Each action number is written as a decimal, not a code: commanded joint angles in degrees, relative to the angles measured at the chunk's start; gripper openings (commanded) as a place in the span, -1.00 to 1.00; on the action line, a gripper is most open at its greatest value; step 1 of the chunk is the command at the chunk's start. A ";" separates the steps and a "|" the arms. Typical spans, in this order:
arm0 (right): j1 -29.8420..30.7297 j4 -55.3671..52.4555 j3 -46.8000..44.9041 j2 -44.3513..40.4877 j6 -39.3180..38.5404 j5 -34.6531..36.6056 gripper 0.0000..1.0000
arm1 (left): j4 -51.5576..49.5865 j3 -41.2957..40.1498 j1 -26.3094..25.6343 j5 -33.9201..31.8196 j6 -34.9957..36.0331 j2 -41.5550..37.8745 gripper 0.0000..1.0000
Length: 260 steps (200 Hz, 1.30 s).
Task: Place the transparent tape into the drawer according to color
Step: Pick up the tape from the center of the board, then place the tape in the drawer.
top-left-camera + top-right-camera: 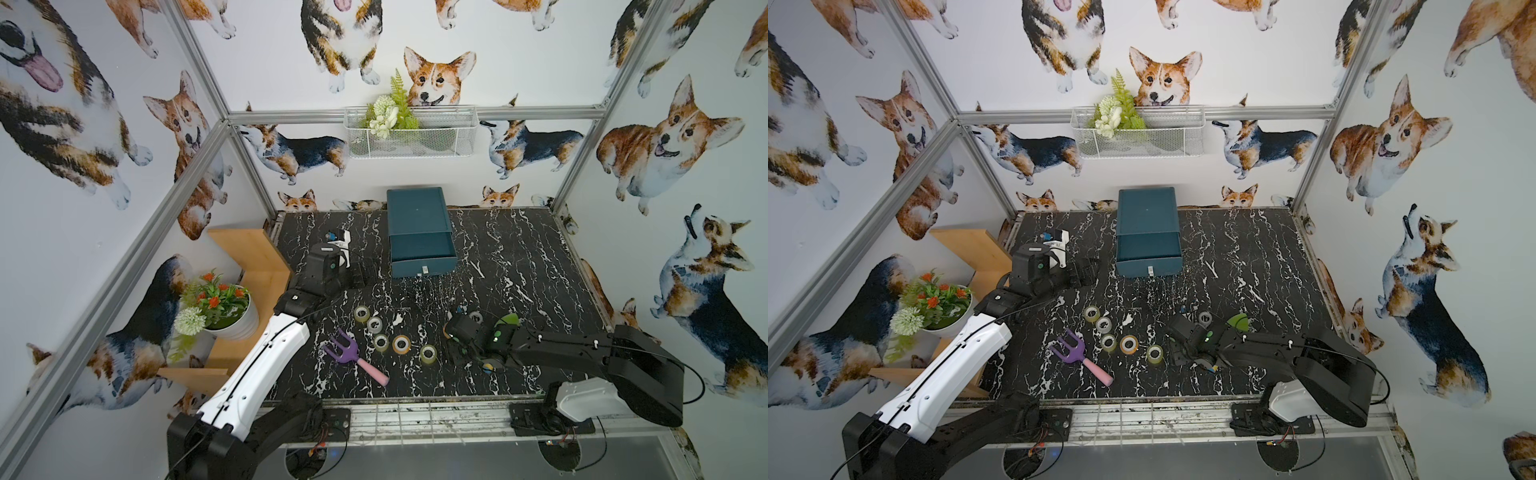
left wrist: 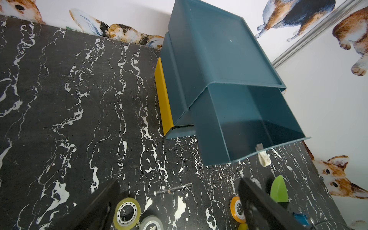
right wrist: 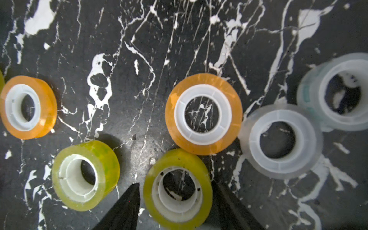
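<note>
At the left pincer (image 2: 180,179): spread wide, gripping nothing, hanging clear above the tabletop (image 2: 59,99). Just beyond its tips, toward the right arm's side, the teal drawer (image 2: 249,119), pulled out of its cabinet (image 2: 215,49); at the cabinet's base, a yellow tier (image 2: 163,95). Below and behind this pincer, nearer the robot, a line of five tape rolls (image 1: 381,342) lying flat on the tabletop, seen in both top views.

At the right pincer (image 3: 176,182): parted, down close to the tabletop, straddling a yellow-green roll (image 3: 177,158) lying flat there. Thin dark gap between roll and one finger (image 3: 125,209), so not clenched on it; contact at the opposite finger impossible to tell. Straight beyond the tips, right against that roll, an orange roll (image 3: 203,79). Beside the orange one, a clear roll (image 3: 253,139), and past it a second clear roll (image 3: 323,99). Off the other flank of the pincer, a second yellow-green roll (image 3: 107,159), apart from the finger, then a second orange roll (image 3: 47,111) farther out.

Behind the right pincer's wrist, the green trowel (image 1: 509,320), partly hidden by the arm. Close beside the line of rolls, on the left arm's side, the purple rake (image 1: 345,353).
</note>
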 commanded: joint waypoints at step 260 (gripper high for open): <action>-11.22 -11.94 37.05 -5.93 -16.35 5.34 -0.18 | 0.21 0.36 -0.02 -0.79 1.59 0.89 0.97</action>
